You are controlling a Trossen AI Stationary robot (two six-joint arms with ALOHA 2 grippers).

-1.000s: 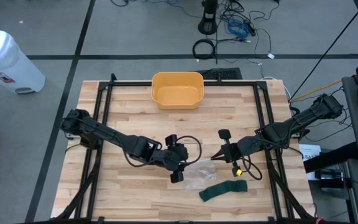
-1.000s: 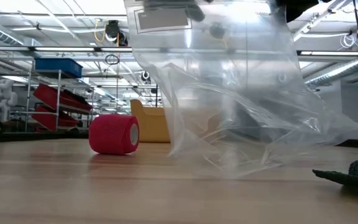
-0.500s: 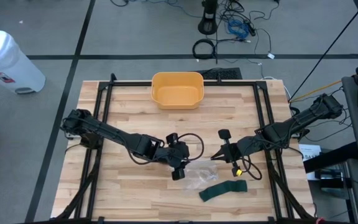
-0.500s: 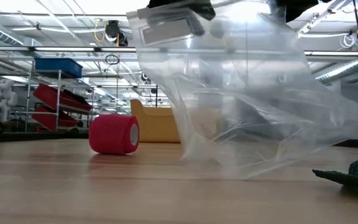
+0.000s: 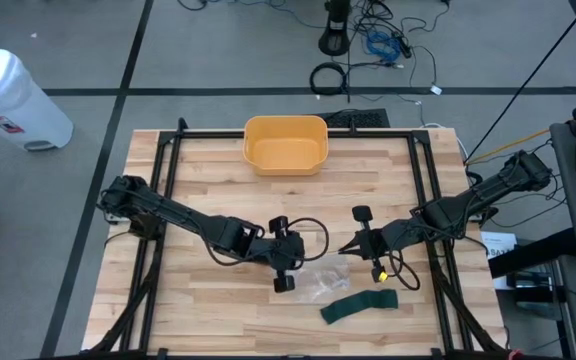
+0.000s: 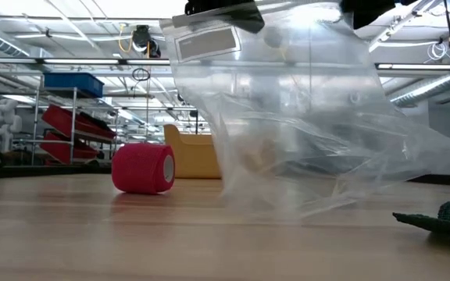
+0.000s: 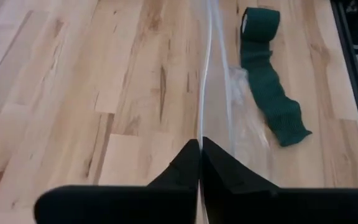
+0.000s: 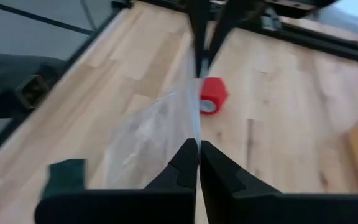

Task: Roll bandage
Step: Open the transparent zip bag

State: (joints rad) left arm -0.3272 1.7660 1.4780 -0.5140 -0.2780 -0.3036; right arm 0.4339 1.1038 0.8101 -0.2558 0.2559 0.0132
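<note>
A clear plastic bag [image 6: 287,117] hangs between my two grippers, and its lower folds [image 6: 280,204] rest on the table. My left gripper [image 5: 286,258] and my right gripper [image 5: 353,246] are both shut on its top edge, facing each other. A partly unrolled green bandage [image 5: 360,305] lies flat on the table near the bag and also shows in the left wrist view [image 7: 267,81]. A red bandage roll [image 6: 143,168] lies on its side beyond my left gripper, shows in the right wrist view [image 8: 211,96], and is hidden under the left arm in the high view. My left gripper pinches the bag's top edge [image 7: 204,127] between its two shut fingers, coming slanted down from the table's left. The edge runs straight on toward the other gripper. The bag hangs below with its bottom on the table. My right gripper pinches the bag's top edge [image 8: 196,134] between its two shut fingers, coming slanted down from the table's right. The edge runs drawn straight to my left gripper [image 8: 205,25]. The bag's body hangs slack below.
A yellow bin [image 5: 285,143] stands at the table's far middle. A black metal frame [image 5: 168,160] runs along the table's sides. Bare wood lies at the near left [image 5: 188,310].
In the low view the bag's labelled corner under my left gripper has sunk a little. The bag's slack lower folds have swung toward the table's right and partly back. My left gripper has closed from half open on the top edge, and my right gripper stays shut on it.
</note>
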